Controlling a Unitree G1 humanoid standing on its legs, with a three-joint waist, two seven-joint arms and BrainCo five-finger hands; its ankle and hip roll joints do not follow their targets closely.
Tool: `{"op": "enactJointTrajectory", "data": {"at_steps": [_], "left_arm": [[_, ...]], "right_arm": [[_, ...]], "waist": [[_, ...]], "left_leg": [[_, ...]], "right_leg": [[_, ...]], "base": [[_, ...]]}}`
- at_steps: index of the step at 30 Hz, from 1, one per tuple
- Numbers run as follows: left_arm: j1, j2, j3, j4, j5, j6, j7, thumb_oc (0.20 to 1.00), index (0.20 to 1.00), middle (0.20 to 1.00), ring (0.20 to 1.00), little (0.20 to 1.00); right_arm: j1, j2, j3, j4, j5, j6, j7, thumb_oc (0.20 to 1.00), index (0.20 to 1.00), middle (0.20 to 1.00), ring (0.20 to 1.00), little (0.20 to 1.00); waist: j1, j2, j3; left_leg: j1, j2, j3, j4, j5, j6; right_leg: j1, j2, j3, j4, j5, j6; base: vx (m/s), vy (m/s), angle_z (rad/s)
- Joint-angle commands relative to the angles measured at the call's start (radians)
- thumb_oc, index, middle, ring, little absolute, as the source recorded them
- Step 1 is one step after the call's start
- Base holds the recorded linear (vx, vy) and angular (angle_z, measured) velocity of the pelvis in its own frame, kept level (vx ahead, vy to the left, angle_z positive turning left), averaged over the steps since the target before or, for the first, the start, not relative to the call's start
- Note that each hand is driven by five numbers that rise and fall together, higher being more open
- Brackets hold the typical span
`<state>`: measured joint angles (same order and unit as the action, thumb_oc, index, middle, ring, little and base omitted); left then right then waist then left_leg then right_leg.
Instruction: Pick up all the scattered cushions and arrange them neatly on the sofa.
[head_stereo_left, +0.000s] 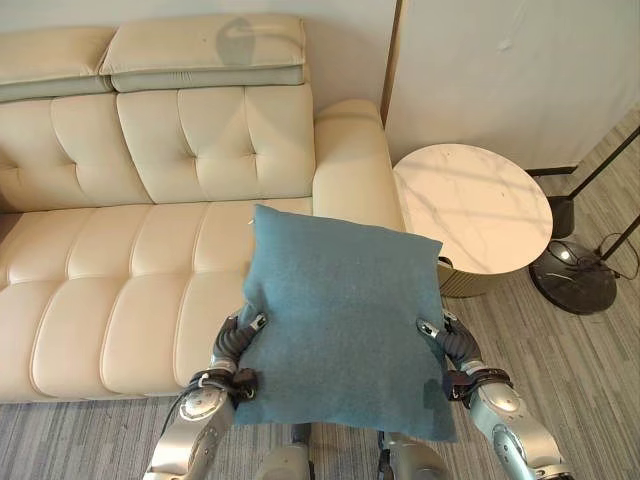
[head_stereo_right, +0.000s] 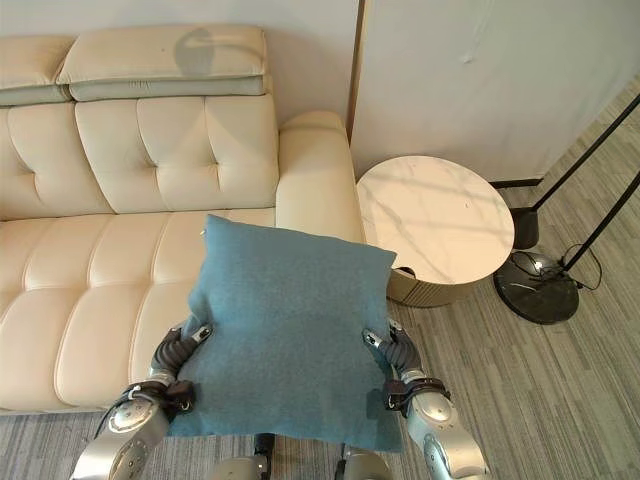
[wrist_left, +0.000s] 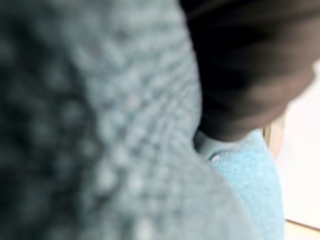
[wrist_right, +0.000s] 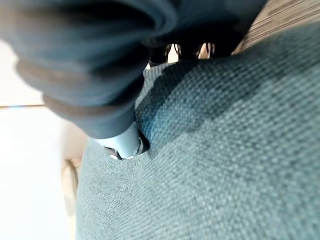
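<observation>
Checked all views, found no readable text, labels, numbers or signs. Nothing legible on cushion (head_stereo_left: 345, 320), sofa (head_stereo_left: 130, 290) or round side table (head_stereo_left: 475, 205) just right of it.

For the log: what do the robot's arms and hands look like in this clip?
Both arms are smooth silver-grey shells. Each wrist and the back of each robot hand sit under a dark ribbed cover, with a black band where the cover meets the forearm. On the left robot hand and right robot hand, short silver finger or thumb segments show past the cover.
</observation>
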<state>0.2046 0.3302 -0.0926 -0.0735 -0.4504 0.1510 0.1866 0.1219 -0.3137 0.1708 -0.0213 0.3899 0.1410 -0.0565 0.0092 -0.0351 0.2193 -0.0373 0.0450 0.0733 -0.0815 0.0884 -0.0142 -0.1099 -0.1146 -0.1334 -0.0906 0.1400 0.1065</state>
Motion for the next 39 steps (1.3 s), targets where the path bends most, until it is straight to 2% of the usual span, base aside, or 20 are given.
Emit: {"op": "enactJointTrajectory", "data": {"at_steps": [1,2,4,6,9,10,12,13,16,18,19,21,22,23,26,29,32,35,37,39], "left_arm": [[-0.02,0.027,0.021,-0.132,0.015,-0.103,-0.048,0.2,0.2,0.2,0.2,0.2],[-0.018,0.027,0.021,-0.133,0.015,-0.102,-0.048,0.2,0.2,0.2,0.2,0.2],[-0.003,0.025,0.018,-0.149,0.004,-0.098,-0.054,0.2,0.2,0.2,0.2,0.2],[0.02,0.022,0.032,-0.169,0.006,-0.095,-0.051,0.2,0.2,0.2,0.2,0.2],[0.027,0.005,0.022,-0.182,-0.006,-0.087,-0.057,0.2,0.2,0.2,0.2,0.2],[0.028,0.002,0.017,-0.186,-0.009,-0.087,-0.059,0.2,0.2,0.2,0.2,0.2],[0.031,0.0,0.011,-0.183,-0.013,-0.084,-0.058,0.2,0.2,0.2,0.2,0.2],[0.027,-0.01,0.0,-0.17,-0.015,-0.078,-0.052,0.2,0.2,0.2,0.2,0.2],[0.036,-0.016,0.0,-0.167,-0.014,-0.075,-0.058,0.2,0.2,0.2,0.2,0.2],[0.064,-0.026,0.014,-0.184,-0.018,-0.077,-0.068,0.2,0.2,0.2,0.2,0.2],[0.064,-0.026,0.014,-0.184,-0.018,-0.077,-0.068,0.2,0.2,0.2,0.2,0.2],[0.065,-0.035,0.018,-0.19,-0.04,-0.084,-0.059,0.2,0.2,0.2,0.2,0.2],[0.065,-0.036,0.017,-0.19,-0.041,-0.084,-0.059,0.2,0.2,0.2,0.2,0.2],[0.063,-0.038,0.019,-0.193,-0.045,-0.085,-0.049,0.2,0.2,0.2,0.2,0.2],[0.058,-0.038,0.014,-0.193,-0.048,-0.086,-0.046,0.2,0.2,0.2,0.2,0.2],[0.043,-0.043,0.011,-0.192,-0.048,-0.088,-0.036,0.2,0.2,0.2,0.2,0.2],[0.056,-0.041,0.019,-0.19,-0.043,-0.096,-0.033,0.2,0.2,0.2,0.2,0.2],[0.072,-0.037,0.033,-0.195,-0.045,-0.099,-0.028,0.2,0.2,0.2,0.2,0.2],[0.075,-0.027,0.043,-0.197,-0.042,-0.101,-0.023,0.2,0.2,0.2,0.2,0.2],[0.057,-0.015,0.038,-0.195,-0.039,-0.102,-0.016,0.2,0.2,0.2,0.2,0.2]], "right_arm": [[-0.014,0.005,-0.038,-0.172,-0.005,-0.097,0.08,0.2,0.2,0.2,0.2,0.2],[-0.013,0.005,-0.038,-0.173,-0.005,-0.097,0.08,0.2,0.2,0.2,0.2,0.2],[0.002,-0.001,-0.036,-0.207,-0.006,-0.099,0.091,0.2,0.2,0.2,0.2,0.2],[0.001,-0.007,-0.018,-0.232,0.005,-0.101,0.098,0.2,0.2,0.2,0.2,0.2],[0.01,-0.029,-0.016,-0.25,0.011,-0.107,0.099,0.2,0.2,0.2,0.2,0.2],[0.012,-0.035,-0.019,-0.252,0.02,-0.106,0.094,0.2,0.2,0.2,0.2,0.2],[0.014,-0.044,-0.016,-0.252,0.023,-0.109,0.095,0.2,0.2,0.2,0.2,0.2],[0.013,-0.056,-0.013,-0.248,0.02,-0.104,0.088,0.2,0.2,0.2,0.2,0.2],[0.011,-0.063,-0.012,-0.244,0.013,-0.1,0.089,0.2,0.2,0.2,0.2,0.2],[0.014,-0.069,-0.005,-0.245,0.006,-0.093,0.095,0.2,0.2,0.2,0.2,0.2],[0.014,-0.069,-0.005,-0.245,0.006,-0.093,0.095,0.2,0.2,0.2,0.2,0.2],[0.012,-0.071,-0.007,-0.251,0.024,-0.103,0.086,0.2,0.2,0.2,0.2,0.2],[0.012,-0.071,-0.007,-0.251,0.025,-0.104,0.086,0.2,0.2,0.2,0.2,0.2],[0.017,-0.071,-0.021,-0.256,0.033,-0.112,0.073,0.2,0.2,0.2,0.2,0.2],[0.029,-0.074,-0.037,-0.261,0.037,-0.118,0.055,0.2,0.2,0.2,0.2,0.2],[0.027,-0.074,-0.044,-0.261,0.026,-0.122,0.035,0.2,0.2,0.2,0.2,0.2],[0.015,-0.072,-0.029,-0.25,0.005,-0.108,0.036,0.2,0.2,0.2,0.2,0.2],[0.012,-0.065,-0.024,-0.251,-0.002,-0.104,0.04,0.2,0.2,0.2,0.2,0.2],[0.006,-0.056,-0.018,-0.253,-0.01,-0.1,0.047,0.2,0.2,0.2,0.2,0.2],[0.006,-0.043,-0.018,-0.25,-0.025,-0.099,0.042,0.2,0.2,0.2,0.2,0.2]], "waist": [[0.002,0.01,-0.061],[0.002,0.009,-0.061],[0.003,0.002,-0.076],[0.026,-0.014,-0.084],[0.027,-0.016,-0.061],[0.025,-0.012,-0.04],[0.019,-0.006,-0.021],[0.02,0.0,0.012],[0.021,-0.005,0.018],[0.027,-0.021,0.002],[0.025,-0.02,0.001],[0.031,-0.023,-0.002],[0.03,-0.023,-0.001],[0.023,-0.019,-0.002],[0.009,-0.013,0.004],[-0.008,0.0,0.0],[0.001,0.008,-0.01],[0.012,0.002,-0.017],[0.028,-0.013,-0.019],[0.033,-0.017,-0.021]], "left_leg": [[-0.018,-0.027,0.042,-0.006,-0.089,0.015],[-0.017,-0.027,0.042,-0.006,-0.09,0.015],[-0.023,-0.036,0.031,-0.006,-0.081,0.012],[-0.065,-0.036,0.021,-0.006,-0.035,-0.009],[-0.109,-0.026,-0.016,-0.006,0.049,-0.059],[-0.123,-0.02,-0.035,-0.006,0.077,-0.077],[-0.137,-0.015,-0.056,-0.006,0.099,-0.091],[-0.153,-0.012,-0.067,-0.006,0.103,-0.095],[-0.115,-0.016,-0.045,-0.006,0.095,-0.071],[-0.094,-0.017,0.001,0.102,0.0,-0.04],[-0.097,-0.017,-0.001,0.104,0.001,-0.04],[-0.08,-0.001,0.029,0.163,-0.04,-0.042],[-0.08,-0.001,0.028,0.165,-0.042,-0.043],[-0.072,0.031,0.08,0.143,-0.025,-0.053],[-0.06,0.084,0.174,0.094,0.016,-0.08],[-0.037,0.131,0.307,0.006,0.068,-0.107],[-0.022,0.115,0.284,-0.006,0.039,-0.101],[-0.011,0.089,0.276,-0.006,0.009,-0.085],[-0.011,0.053,0.257,-0.006,-0.022,-0.057],[-0.017,0.022,0.233,0.002,-0.05,-0.032]], "right_leg": [[0.123,0.007,0.0,0.196,-0.199,0.017],[0.123,0.006,0.0,0.199,-0.201,0.017],[0.158,0.034,0.036,0.231,-0.235,0.008],[0.233,0.064,0.032,0.119,-0.292,-0.033],[0.247,0.119,0.036,0.044,-0.31,-0.083],[0.241,0.133,0.019,0.042,-0.309,-0.092],[0.239,0.145,-0.005,0.04,-0.303,-0.096],[0.222,0.148,-0.053,0.061,-0.302,-0.101],[0.212,0.138,-0.092,0.07,-0.294,-0.096],[0.213,0.115,-0.144,0.045,-0.287,-0.102],[0.212,0.116,-0.146,0.043,-0.285,-0.102],[0.219,0.105,-0.188,0.026,-0.3,-0.11],[0.22,0.105,-0.188,0.026,-0.301,-0.11],[0.217,0.1,-0.23,0.021,-0.303,-0.111],[0.22,0.09,-0.306,0.012,-0.297,-0.11],[0.223,0.079,-0.389,0.004,-0.289,-0.1],[0.234,0.061,-0.406,0.003,-0.272,-0.08],[0.247,0.039,-0.413,0.003,-0.265,-0.063],[0.257,0.004,-0.418,0.011,-0.254,-0.043],[0.244,-0.036,-0.425,0.072,-0.254,-0.027]], "base": [[-0.05,-0.058,-0.1],[-0.03,-0.077,0.01],[-0.12,-0.179,0.18],[-0.28,-0.329,0.05],[-0.31,-0.294,0.08],[-0.26,-0.222,0.29],[-0.33,-0.208,0.76],[-0.49,-0.256,1.01],[-0.23,-0.1,0.76],[-0.22,-0.065,0.41],[-0.16,-0.01,0.77],[-0.07,0.001,0.66],[-0.04,0.03,0.33],[-0.06,0.048,0.74],[-0.05,0.095,0.91],[0.01,0.149,1.05],[0.14,0.33,0.8],[0.16,0.292,0.32],[0.19,0.384,0.14],[0.13,0.292,0.35]]}}
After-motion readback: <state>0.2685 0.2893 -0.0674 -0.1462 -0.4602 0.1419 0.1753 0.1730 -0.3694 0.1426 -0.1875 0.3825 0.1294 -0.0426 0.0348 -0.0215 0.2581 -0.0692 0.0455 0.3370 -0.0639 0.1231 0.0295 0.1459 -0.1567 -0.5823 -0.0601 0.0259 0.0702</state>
